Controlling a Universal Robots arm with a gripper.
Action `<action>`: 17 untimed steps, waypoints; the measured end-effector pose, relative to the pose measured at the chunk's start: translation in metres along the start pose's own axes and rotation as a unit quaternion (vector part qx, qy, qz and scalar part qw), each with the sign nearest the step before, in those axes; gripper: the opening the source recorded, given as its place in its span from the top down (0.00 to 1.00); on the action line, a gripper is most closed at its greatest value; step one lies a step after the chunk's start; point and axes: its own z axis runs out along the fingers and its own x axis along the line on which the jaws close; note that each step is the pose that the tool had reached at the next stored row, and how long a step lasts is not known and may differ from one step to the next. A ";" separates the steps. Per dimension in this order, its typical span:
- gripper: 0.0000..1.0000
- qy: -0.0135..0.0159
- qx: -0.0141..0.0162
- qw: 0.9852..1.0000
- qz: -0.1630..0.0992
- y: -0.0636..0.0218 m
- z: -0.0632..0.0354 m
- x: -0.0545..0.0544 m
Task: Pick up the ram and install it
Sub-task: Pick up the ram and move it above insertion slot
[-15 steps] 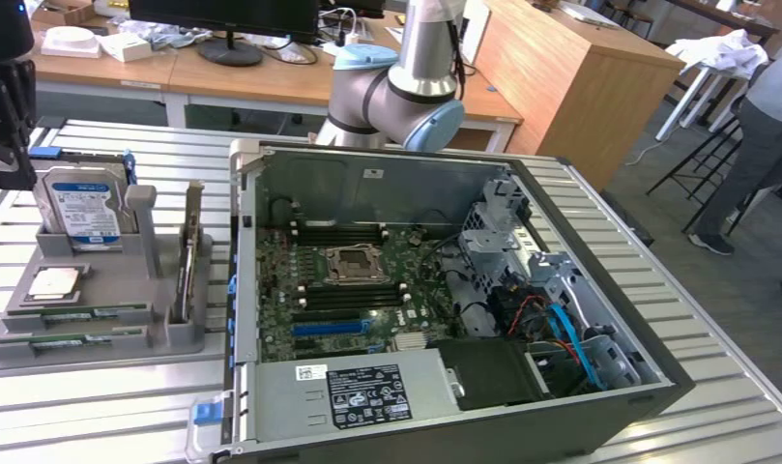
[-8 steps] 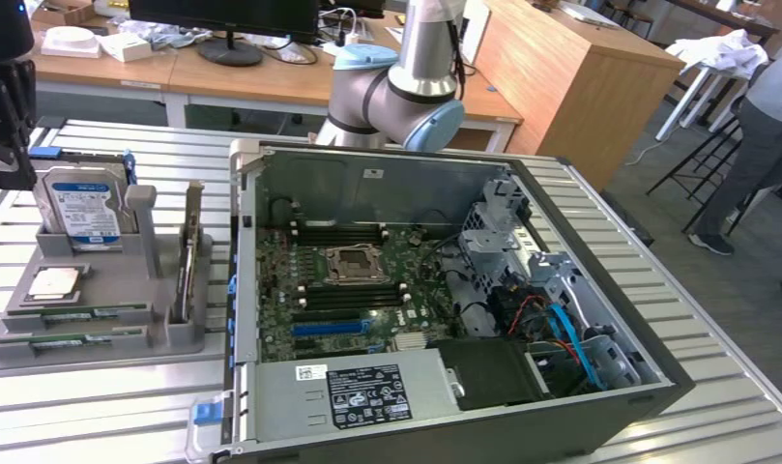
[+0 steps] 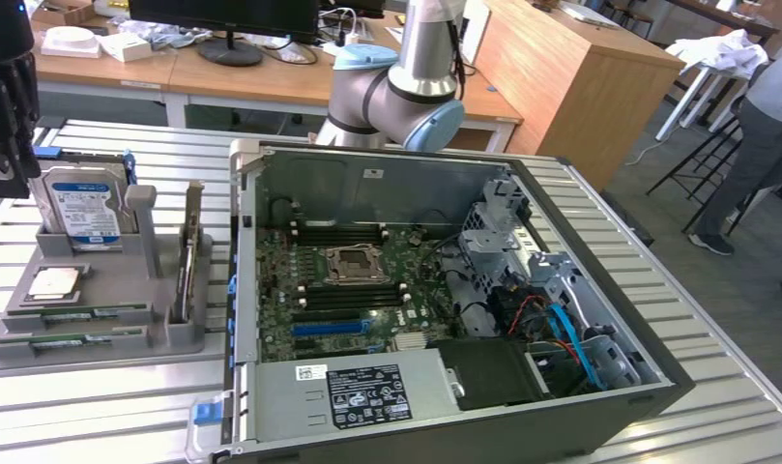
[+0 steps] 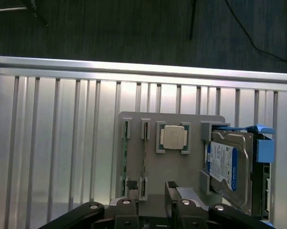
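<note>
Slatted worktop (image 3: 94, 406) bore a grey holder (image 3: 132, 353) slotting the ram (image 3: 76, 315) on edge, seemingly to present it to the gripper (image 4: 155, 200) overhead, jaws parted and empty.

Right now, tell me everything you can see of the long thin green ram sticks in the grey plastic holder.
Two narrow green circuit-board ram sticks seem to stand on their long edges, side by side in parallel slots of the grey plastic holder, at its near end in the exterior view, just past the square silver-topped CPU chip. Pale labels and small dark chips show on their faces. Only the holder touches them; neither is lifted.
</note>
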 end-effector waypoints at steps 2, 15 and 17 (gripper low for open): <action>0.64 0.000 0.000 1.000 0.000 0.0000 0.0000 0.000; 0.57 0.000 0.000 1.000 0.000 0.0000 0.0000 0.000; 0.57 0.000 0.000 1.000 0.000 -0.0001 0.0012 0.000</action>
